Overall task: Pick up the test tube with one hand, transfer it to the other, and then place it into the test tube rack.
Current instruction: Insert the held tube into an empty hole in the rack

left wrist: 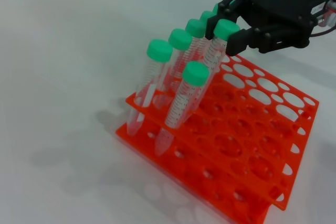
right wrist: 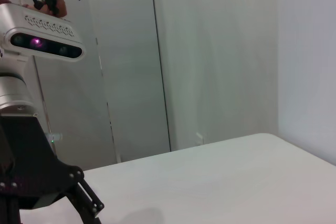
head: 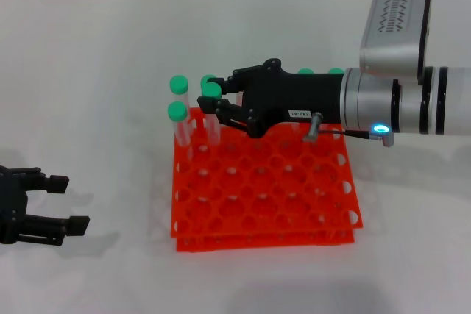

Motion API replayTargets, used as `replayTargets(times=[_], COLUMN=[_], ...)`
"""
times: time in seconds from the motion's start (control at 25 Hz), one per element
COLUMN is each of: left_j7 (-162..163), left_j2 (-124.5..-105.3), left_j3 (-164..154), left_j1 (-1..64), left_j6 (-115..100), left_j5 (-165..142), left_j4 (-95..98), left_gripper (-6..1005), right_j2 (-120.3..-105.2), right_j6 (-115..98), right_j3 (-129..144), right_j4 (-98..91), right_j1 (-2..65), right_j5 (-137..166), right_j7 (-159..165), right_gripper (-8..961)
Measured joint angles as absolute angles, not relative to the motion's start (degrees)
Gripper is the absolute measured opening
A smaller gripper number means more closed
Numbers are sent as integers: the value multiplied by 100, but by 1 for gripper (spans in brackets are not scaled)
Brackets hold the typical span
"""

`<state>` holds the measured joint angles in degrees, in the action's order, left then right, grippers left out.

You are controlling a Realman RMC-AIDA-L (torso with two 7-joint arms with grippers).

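Low at the left edge of the white tabletop (head: pixel 88 79), the left claw (head: pixel 70 201) sits parked a hand's width above the surface, its two black fingers spread apart with nothing between them, well apart from the test tube rack (head: pixel 265 204). The orange-red rack stands at the middle of the tabletop, with several green-capped tubes (head: pixel 177 119) upright in holes at its far left corner and along the far row. Over that far left corner hangs the right claw (head: pixel 215 98), reaching in from the right on its silver-grey wrist, a small white label on its side. Its fingers are closed around the test tube (left wrist: pixel 219 43) just below the green cap, and the tube is held raised, its tip only about at the top of a rack hole beside its neighbours.
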<state>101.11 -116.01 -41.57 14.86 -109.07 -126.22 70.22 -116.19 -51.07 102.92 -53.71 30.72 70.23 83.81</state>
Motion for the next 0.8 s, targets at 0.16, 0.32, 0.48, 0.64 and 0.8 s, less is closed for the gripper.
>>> replayTargets(times=[0.16,0.32,0.48,0.64,0.8], left_j7=[10099,10098,10098,10098,10098], left_j2=[-11601,-11601,-11601,-11603,-11609], left_j3=[-4157,-4157,-4157,-4157,-4157], left_j1=[1485,1488,1499,1502,1505], left_j6=[-10907,-10907,-10907,-10906,-10900], left_j5=[-12622,-12616,-12612,-12611,-12611], left_j4=[7018,7015,7013,7014,6978], left_gripper=[893,893,893,893,893], right_j2=[-11619,-11619,-11619,-11619,-11619], right_j6=[-5106,-5106,-5106,-5091,-5054], right_j3=[10292,10292,10292,10292,10292], right_j4=[-5352,-5343,-5341,-5334,-5330], right_j1=[3075,3076,3076,3076,3076], right_j5=[7023,7023,7023,7023,7023], right_j7=[8392,8394,8394,8393,8390], right_gripper=[265,265,265,265,265])
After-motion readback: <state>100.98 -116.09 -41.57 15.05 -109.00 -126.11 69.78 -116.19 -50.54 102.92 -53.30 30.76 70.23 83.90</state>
